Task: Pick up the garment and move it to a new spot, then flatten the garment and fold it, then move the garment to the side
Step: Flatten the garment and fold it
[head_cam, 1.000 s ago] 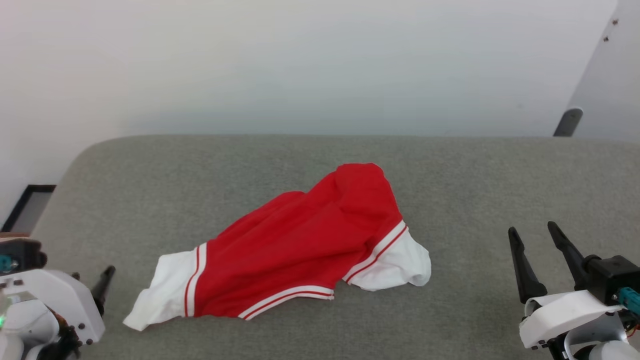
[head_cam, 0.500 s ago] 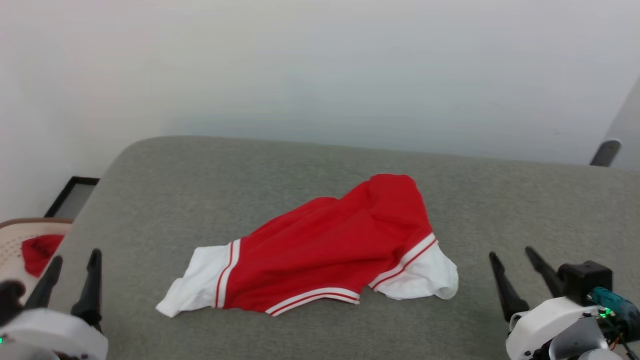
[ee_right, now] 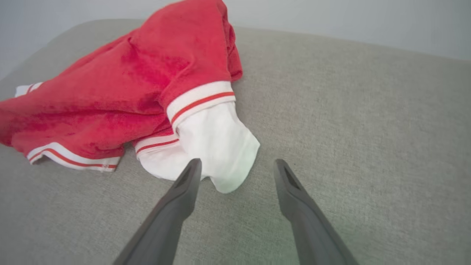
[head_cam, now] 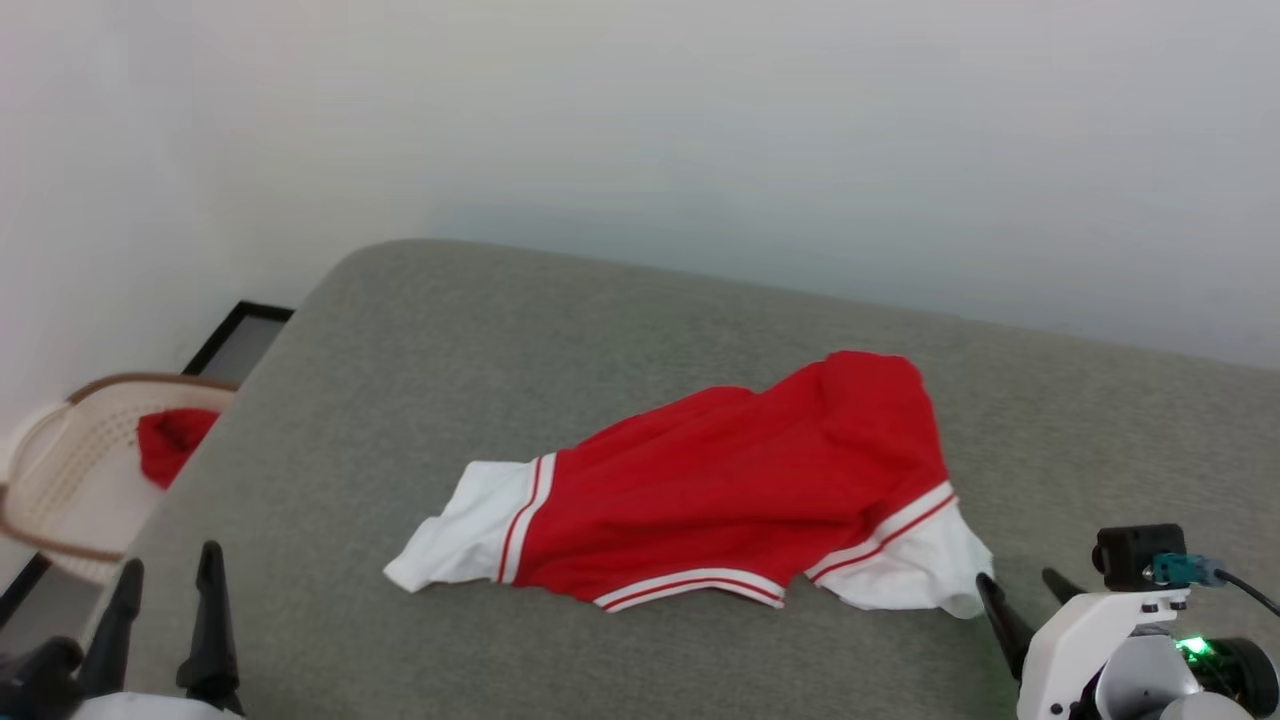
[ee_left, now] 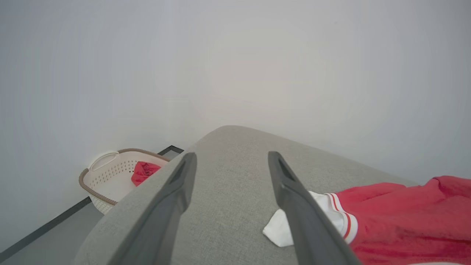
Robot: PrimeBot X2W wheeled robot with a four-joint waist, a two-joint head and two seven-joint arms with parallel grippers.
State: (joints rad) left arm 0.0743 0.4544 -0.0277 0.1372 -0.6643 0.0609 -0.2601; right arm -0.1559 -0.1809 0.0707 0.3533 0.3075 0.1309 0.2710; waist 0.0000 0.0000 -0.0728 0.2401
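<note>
1. Lying crumpled near the middle of a grey upholstered surface [head_cam: 500,340], the garment [head_cam: 730,500] is a red heap with one white sleeve spread toward the robot's left and the other toward its right. Striped trim runs along its near hem.
2. The right gripper [head_cam: 1017,577] is spread wide and holds nothing. In the right wrist view the garment [ee_right: 121,92] has its white sleeve end just ahead of the right gripper [ee_right: 238,162], with one fingertip [ee_right: 193,167] at the cloth's edge. Whether it touches cannot be told.
3. The left gripper [head_cam: 168,558] is also spread wide and empty, well apart from the garment. In the left wrist view the left gripper [ee_left: 232,154] points across bare grey fabric, with the garment [ee_left: 397,217] off to one side.
4. A plain pale wall [head_cam: 700,130] rises behind the surface. Beyond the surface's left end stands a cream perforated basket [head_cam: 60,470] with a small red cloth [head_cam: 170,440] inside.
5. Compared with half a second ago, the head camera has swung toward the left, so more of the basket is in view. The garment keeps the same shape and place. The right fingertips are nearer the sleeve than before, and both grippers are as wide open as they were.
</note>
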